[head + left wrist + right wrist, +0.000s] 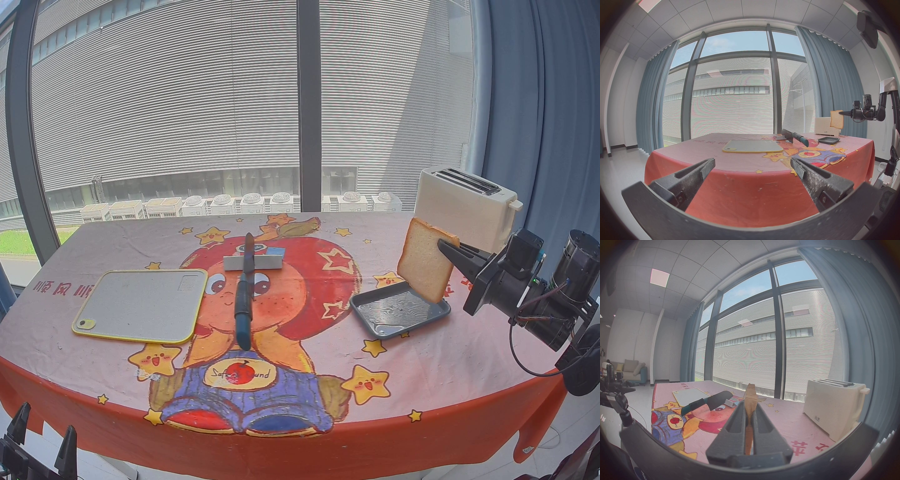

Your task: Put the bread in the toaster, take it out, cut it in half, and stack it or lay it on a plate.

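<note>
**Tan bread in the right claw, toaster slot next**

I have the slice of bread (pixel 428 259) pinched by its upper edge in the right claw (pixel 447 247). The fingers are closed flat against both faces. From the right wrist view the slice stands edge-on between them. It hangs upright in the air above the far corner of the dark metal tray (pixel 390 312), clear of the tray floor, with the white toaster (pixel 465 206) just behind it. The left claw (pixel 753 164) is spread wide with nothing in it, parked low off the near left edge of the table (pixel 437 375).

I read this as the first step: bread picked off the tray and on its way to the toaster, not yet in. The yellow-rimmed cutting board (pixel 142 304) lies bare on the left. The blue-handled knife (pixel 244 300) is propped on its small rest (pixel 253 259) mid-table, well apart from the bread.

Next I would need to raise the slice above the toaster top. Then I would turn the wrist so the slice lines up with one of the long slots, and lower it straight down before letting go. The slot looks narrow, so a tilted slice would likely catch on the rim. The grip is near one edge, so I would expect the free end to swing a little.
</note>
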Controlling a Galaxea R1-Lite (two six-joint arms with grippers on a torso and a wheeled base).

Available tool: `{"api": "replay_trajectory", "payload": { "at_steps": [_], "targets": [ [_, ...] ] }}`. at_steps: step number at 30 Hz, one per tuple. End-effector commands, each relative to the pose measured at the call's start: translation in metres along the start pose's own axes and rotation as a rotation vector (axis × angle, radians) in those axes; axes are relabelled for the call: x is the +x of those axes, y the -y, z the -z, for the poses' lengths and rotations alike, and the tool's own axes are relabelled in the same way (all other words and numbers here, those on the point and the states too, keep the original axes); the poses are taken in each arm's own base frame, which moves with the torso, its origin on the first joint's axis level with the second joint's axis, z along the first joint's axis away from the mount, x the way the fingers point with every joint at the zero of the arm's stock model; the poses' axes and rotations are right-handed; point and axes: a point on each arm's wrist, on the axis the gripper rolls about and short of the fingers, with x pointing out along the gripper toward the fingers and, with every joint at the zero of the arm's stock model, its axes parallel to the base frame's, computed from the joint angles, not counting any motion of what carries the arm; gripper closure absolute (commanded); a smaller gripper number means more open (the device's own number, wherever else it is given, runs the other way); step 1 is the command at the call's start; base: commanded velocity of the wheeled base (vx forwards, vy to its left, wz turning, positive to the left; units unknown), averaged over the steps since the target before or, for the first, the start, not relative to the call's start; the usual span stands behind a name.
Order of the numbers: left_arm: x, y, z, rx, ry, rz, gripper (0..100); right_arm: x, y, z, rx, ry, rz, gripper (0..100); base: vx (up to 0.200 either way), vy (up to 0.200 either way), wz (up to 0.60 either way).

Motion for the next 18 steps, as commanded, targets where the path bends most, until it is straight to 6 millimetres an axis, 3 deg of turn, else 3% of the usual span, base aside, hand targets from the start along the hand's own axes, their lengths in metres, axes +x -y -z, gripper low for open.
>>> {"api": "replay_trajectory", "payload": {
  "at_steps": [1,18],
  "targets": [
    [0.000,0.000,0.005,0.000,-0.004,0.000,0,0.000,-0.001,-0.001,-0.001,0.007,-0.003,100,0.000,0.200,0.00],
    [0.000,0.000,0.005,0.000,-0.004,0.001,0,0.000,-0.013,-0.005,0.002,0.027,-0.036,100,0.000,0.200,0.00]
  ]
}}
